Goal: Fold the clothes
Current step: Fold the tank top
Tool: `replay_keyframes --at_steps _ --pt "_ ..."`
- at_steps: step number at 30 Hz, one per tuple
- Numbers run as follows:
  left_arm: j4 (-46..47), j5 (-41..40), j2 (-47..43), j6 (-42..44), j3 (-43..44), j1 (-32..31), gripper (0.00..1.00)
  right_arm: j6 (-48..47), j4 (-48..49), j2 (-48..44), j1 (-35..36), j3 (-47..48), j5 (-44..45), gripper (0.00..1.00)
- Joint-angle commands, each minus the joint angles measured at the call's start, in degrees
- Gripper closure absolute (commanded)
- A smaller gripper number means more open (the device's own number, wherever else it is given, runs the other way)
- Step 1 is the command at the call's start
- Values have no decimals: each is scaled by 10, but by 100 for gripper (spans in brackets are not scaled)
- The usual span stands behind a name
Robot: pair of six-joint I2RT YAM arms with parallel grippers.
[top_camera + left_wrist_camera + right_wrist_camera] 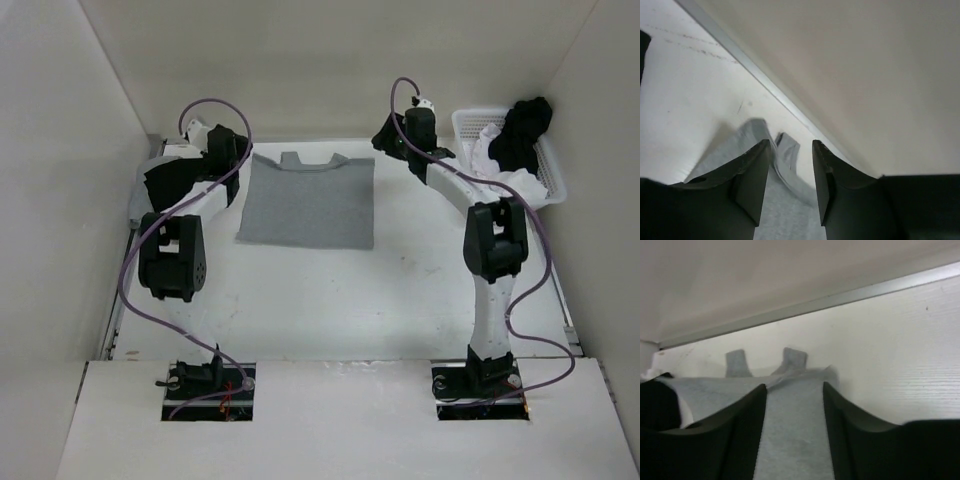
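The clothes [308, 205], a plain light grey T-shirt, lie folded into a rough rectangle at the back middle of the table, collar side toward the far wall. My left gripper [240, 160] hovers at the shirt's far left corner. In the left wrist view its fingers [752, 170] stand apart, with a fold of grey fabric [785, 210] lying loose beneath them. My right gripper [382, 142] is at the shirt's far right corner. Its jaws [794, 386] are wide open over flat grey cloth [790, 440], gripping nothing.
A white basket [555, 180] stands at the back right, holding a black garment [522, 130] and some white cloth. The enclosure's walls run close behind both grippers, and a metal strip [840, 300] marks the table's far edge.
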Motion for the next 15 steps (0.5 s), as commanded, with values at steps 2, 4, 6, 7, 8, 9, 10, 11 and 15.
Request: replay_keyframes --at_steps 2,4,6,7,8,9,10,11,15 --pt "37 -2 -59 10 -81 12 62 -2 11 -15 4 -22 -36 40" --pt "74 -26 -124 0 -192 6 62 2 42 -62 5 -109 -29 44" --pt "102 -40 -182 -16 -298 -8 63 15 79 -113 13 -202 -23 56" --pt "115 -43 -211 -33 -355 -16 63 29 100 -141 18 -253 -23 66" --pt "126 -44 -237 -49 -403 -22 63 42 123 -170 25 -304 -22 78" --pt "134 -37 -257 -59 -443 -24 63 55 148 -197 33 -353 -21 89" --pt "136 -29 -277 -62 -477 -24 63 71 173 -219 40 -397 -22 95" --pt "134 -15 -296 -62 -504 -19 62 84 193 -237 47 -435 -25 97" --pt "141 43 -334 -75 -574 12 54 110 230 -285 73 -539 -20 96"
